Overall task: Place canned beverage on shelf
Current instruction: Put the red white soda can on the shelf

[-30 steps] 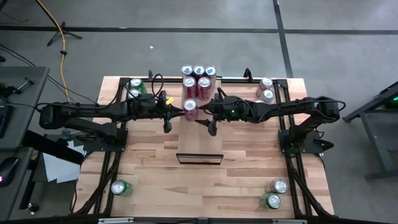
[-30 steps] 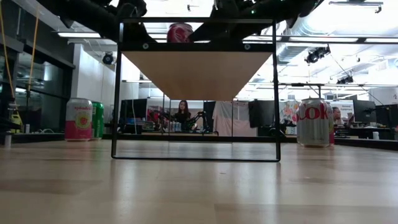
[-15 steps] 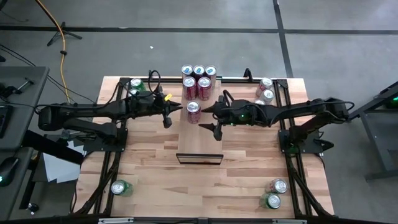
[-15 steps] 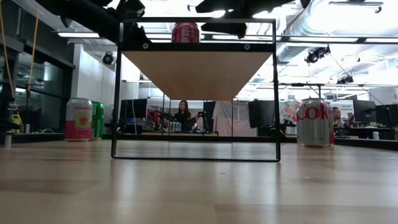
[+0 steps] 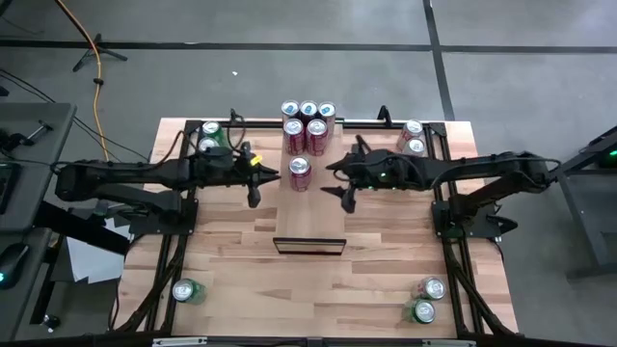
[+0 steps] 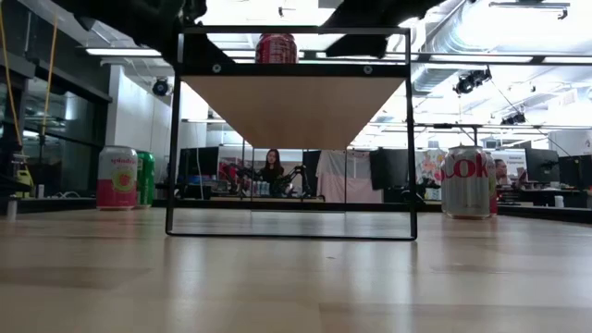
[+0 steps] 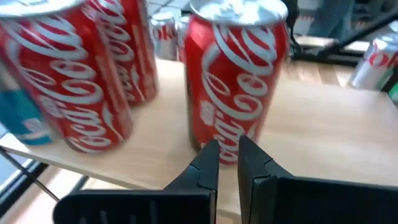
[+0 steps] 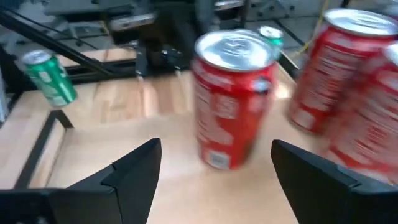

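Observation:
A red cola can [image 5: 300, 173] stands upright on its base on the shelf [image 5: 308, 222], a pale wood panel raised on a thin dark frame [image 6: 291, 69]. The low view shows the can [image 6: 277, 48] on top of the shelf. Several more cans [image 5: 307, 123] are clustered at the shelf's far end. My left gripper [image 5: 276, 174] is shut and sits just left of the can, a small gap away; its wrist view shows the can [image 7: 236, 81] close ahead of the gripper [image 7: 227, 155]. My right gripper [image 5: 338, 185] is open to the can's right. The can [image 8: 235, 99] stands ahead of its spread fingers [image 8: 134, 171].
Green cans [image 5: 209, 135] stand at the table's far left and silver cans [image 5: 413, 137] at its far right. One green can [image 5: 186, 291] is near left and two cans [image 5: 427, 299] are near right. Bare shelf surface lies toward the near end.
My right gripper has drawn back from the red can toward the table's right edge and risen, its fingers staying open. The can remains upright on the shelf.

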Available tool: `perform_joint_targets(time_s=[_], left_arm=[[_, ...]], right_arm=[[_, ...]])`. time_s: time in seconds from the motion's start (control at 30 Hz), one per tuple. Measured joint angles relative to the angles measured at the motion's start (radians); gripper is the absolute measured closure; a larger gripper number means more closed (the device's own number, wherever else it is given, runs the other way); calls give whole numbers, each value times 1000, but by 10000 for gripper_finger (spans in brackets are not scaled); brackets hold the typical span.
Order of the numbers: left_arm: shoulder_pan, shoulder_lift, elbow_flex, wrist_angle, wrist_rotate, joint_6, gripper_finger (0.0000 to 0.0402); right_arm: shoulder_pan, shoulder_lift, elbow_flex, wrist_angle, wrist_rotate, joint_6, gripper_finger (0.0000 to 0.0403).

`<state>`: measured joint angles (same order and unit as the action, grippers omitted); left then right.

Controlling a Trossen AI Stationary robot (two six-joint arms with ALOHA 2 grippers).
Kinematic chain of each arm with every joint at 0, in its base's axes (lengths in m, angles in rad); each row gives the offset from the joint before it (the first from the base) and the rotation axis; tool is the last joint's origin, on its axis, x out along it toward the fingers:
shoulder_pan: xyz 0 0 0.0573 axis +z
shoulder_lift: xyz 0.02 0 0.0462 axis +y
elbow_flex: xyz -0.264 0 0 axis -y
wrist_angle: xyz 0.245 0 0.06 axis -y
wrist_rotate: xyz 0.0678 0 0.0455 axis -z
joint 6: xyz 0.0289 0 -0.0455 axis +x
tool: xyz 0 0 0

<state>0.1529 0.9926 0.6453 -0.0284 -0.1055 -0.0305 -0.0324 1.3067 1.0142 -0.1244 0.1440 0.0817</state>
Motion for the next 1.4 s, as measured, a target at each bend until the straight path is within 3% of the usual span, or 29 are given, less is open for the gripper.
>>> perform_joint_targets(time_s=[0.2,0.33,0.43,0.57,0.63,1.07,1.4], left_arm=[[-6,26,0,37,-18,-2,401],[-6,35,1,47,-22,30,401],[-6,65,27,41,-24,51,401],[-8,126,93,-9,-13,89,401],[-5,157,116,-42,-16,92,401],[10,332,231,13,18,140,401],[59,477,348,30,15,162,401]], right_arm=[[1,-141,0,-279,71,90,119],[1,-194,0,-461,99,160,157],[12,-212,0,-546,103,187,221],[41,-223,0,-614,122,223,356],[58,-226,0,-653,150,246,388],[172,-282,-118,-647,233,412,401],[188,-278,-122,-457,238,374,402]])
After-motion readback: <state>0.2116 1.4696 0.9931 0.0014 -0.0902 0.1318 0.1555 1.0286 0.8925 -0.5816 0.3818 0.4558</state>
